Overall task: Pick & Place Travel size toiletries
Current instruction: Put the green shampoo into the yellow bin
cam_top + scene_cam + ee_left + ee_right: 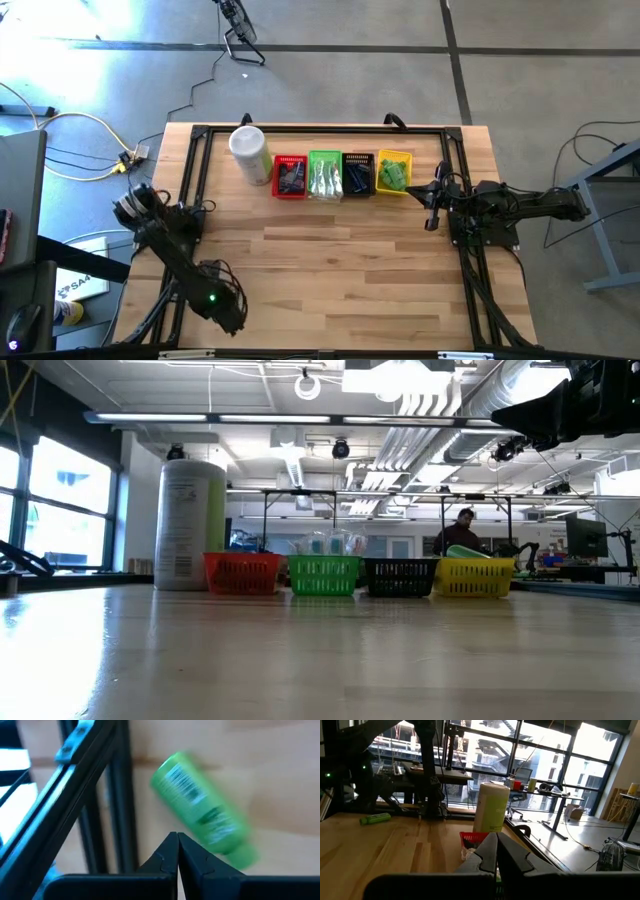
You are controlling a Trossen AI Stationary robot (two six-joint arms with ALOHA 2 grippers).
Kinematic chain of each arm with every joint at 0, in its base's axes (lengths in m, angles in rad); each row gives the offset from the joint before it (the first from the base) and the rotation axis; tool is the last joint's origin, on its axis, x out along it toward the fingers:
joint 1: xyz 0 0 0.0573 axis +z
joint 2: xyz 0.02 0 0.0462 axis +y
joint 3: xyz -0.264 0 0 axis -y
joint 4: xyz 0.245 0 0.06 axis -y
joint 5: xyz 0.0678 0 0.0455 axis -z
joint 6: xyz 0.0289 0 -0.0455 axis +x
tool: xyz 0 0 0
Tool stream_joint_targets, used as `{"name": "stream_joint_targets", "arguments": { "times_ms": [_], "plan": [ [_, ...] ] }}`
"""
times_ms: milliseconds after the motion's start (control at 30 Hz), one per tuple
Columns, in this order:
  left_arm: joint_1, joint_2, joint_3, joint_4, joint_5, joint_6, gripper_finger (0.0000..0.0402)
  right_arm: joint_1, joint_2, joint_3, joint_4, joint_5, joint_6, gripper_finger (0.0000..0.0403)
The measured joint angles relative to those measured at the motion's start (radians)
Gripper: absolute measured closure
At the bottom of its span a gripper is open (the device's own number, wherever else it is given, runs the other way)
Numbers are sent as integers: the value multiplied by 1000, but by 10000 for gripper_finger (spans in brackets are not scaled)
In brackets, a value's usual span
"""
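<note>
Toiletries mostly sorted, 1 green bottle (202,807) loose.
L gripper (177,851) closed, empty, table's 8 o'clock, bottle just beside it; R gripper (496,851) closed, empty, 3 o'clock. Rest in baskets (341,176), 12 o'clock.

I counted four small baskets in one row on the table: one red basket (290,177), one green basket (325,176), one black basket (358,175) and one yellow basket (395,172). One tall white canister (250,153) stood beside the red one. One green mini bottle (202,810) lay loose on the wood, apart from the row. I could not count the items inside the baskets. One person (462,530) showed in the room beyond
</note>
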Motion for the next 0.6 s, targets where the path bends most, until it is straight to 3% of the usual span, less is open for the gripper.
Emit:
{"name": "stream_joint_targets", "arguments": {
  "times_ms": [100, 300, 600],
  "plan": [
    [-24, 40, -1, 11, 82, -2, 401, 0, 0, 0, 0, 0, 0, 401],
    [-59, 95, -1, 72, 78, -13, 401, 0, 0, 0, 0, 0, 0, 401],
    [-65, 137, -1, 72, -78, 10, 401, 0, 0, 0, 1, 0, 0, 400]
  ]
}}
